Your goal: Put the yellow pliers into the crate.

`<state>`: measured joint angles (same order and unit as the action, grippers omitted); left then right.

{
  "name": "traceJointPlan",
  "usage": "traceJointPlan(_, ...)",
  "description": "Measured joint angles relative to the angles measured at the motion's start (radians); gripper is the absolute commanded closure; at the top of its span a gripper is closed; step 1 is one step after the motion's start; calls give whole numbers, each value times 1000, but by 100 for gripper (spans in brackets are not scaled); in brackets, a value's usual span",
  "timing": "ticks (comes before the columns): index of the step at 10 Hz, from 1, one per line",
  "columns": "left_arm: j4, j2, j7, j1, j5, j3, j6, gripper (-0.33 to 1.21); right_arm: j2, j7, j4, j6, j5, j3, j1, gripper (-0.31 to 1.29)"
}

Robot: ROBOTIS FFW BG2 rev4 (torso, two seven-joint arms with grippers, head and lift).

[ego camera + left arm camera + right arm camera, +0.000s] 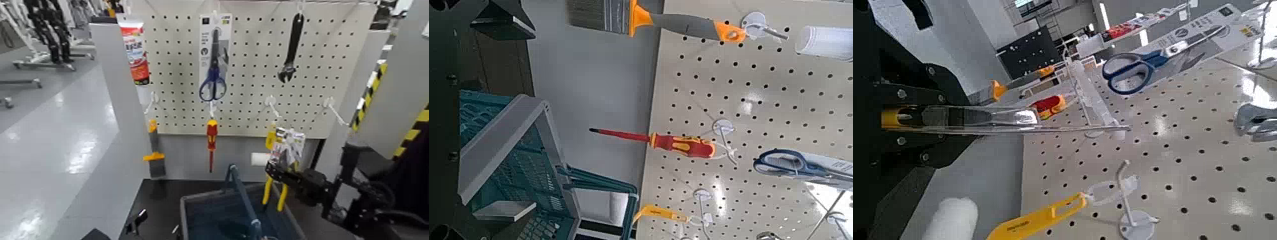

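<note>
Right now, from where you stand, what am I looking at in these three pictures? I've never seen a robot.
It is a robot with two arms. The big picture looks forward and down from its head; the other two come from cameras on its left and right wrists.

The right gripper has its jaws shut on the pliers, still on their card. Their yellow handles hang down at the crate, a blue-grey basket on a black surface. The left gripper waits near the crate, jaws open and empty.

Behind, on a board of holes, hang scissors, a wrench and a screwdriver, among other goods.
</note>
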<state>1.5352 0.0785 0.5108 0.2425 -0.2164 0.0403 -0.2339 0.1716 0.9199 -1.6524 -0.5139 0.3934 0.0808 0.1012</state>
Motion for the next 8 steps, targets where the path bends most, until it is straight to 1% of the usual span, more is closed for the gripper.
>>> traceJointPlan(4,-10,-7,0,-2,-1,1,-17,10,-4,7,110,2,-16,-41,-1,111)
traceJointPlan(6,-10,-7,0,-2,-1,1,-18,10,-7,6,169,12,-22,-54,0,111)
traceJointPlan(8,-10,-9,0,-2,-1,1,-18,10,-9,5,203,17,-34,-64,6,111)
